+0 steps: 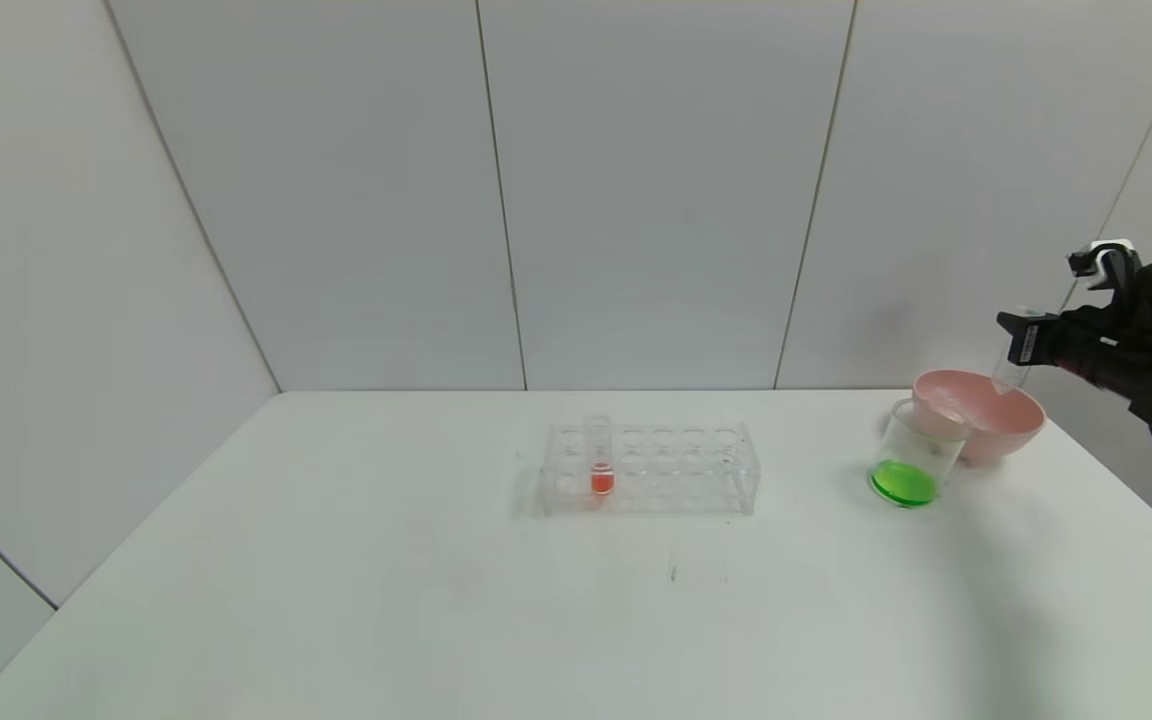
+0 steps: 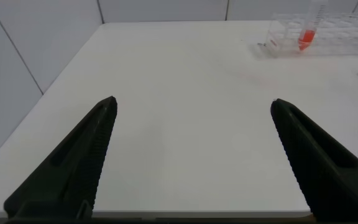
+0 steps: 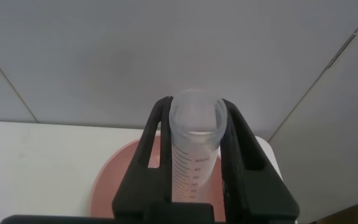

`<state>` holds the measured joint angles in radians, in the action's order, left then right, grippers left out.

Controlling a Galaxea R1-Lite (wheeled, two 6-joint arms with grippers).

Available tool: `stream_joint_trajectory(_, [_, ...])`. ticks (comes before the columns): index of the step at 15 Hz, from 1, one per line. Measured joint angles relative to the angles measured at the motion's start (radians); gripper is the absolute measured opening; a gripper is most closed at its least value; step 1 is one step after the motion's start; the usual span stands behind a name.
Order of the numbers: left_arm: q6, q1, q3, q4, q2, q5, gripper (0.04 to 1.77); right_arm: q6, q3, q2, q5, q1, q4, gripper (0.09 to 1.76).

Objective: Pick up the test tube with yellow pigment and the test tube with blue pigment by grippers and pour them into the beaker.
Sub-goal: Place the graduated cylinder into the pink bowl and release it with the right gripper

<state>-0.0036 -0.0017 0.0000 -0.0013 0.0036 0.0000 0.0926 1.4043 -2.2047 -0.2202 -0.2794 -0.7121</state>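
Beaker (image 1: 911, 465): it stands on the surface (image 1: 436, 620) at your right, touching the near-left side of the pink bowl (image 1: 986, 412), and holds green liquid at its bottom. Right tool (image 1: 1021, 340): it is raised over the bowl, clamped on an empty clear tube (image 1: 1006, 375) with printed scale marks; the tube's lower end hangs just above the bowl's rim. In the right wrist view the tube (image 3: 194, 149) sits between the two fingers, its open mouth toward the camera and the bowl (image 3: 123, 186) beneath. Rack (image 1: 651, 468): clear, mid-surface, carrying one upright tube of orange-red liquid (image 1: 601, 470). Left tool (image 2: 191, 162): your left wrist view shows it spread wide, holding nothing, above bare surface well apart from the rack.
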Motion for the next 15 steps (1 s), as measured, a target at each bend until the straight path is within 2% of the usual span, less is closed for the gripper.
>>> stream_joint_trajectory(1, [0.0,0.0,0.0,0.0,0.0,0.0,1.76,-0.001,0.023,-0.031,0.001,-0.001,0.0,0.57])
stream_joint_trajectory(4, [0.0,0.0,0.0,0.0,0.0,0.0,1.76,-0.002,0.063,-0.089,0.003,0.0,0.002,0.93])
stream_joint_trajectory(7, [-0.001,0.0,0.0,0.0,0.0,0.0,1.76,-0.002,0.092,-0.109,0.009,0.021,0.006,1.18])
stream_joint_trajectory(10, [0.0,0.0,0.0,0.0,0.0,0.0,1.76,-0.001,0.133,-0.113,0.091,0.089,0.019,1.35])
stream_joint_trajectory(13, [0.0,0.0,0.0,0.0,0.0,0.0,1.76,-0.021,0.177,-0.1,0.169,0.193,0.074,1.46])
stream_joint_trajectory(15, [0.0,0.0,0.0,0.0,0.0,0.0,1.76,-0.057,0.161,-0.065,0.194,0.259,0.082,1.52])
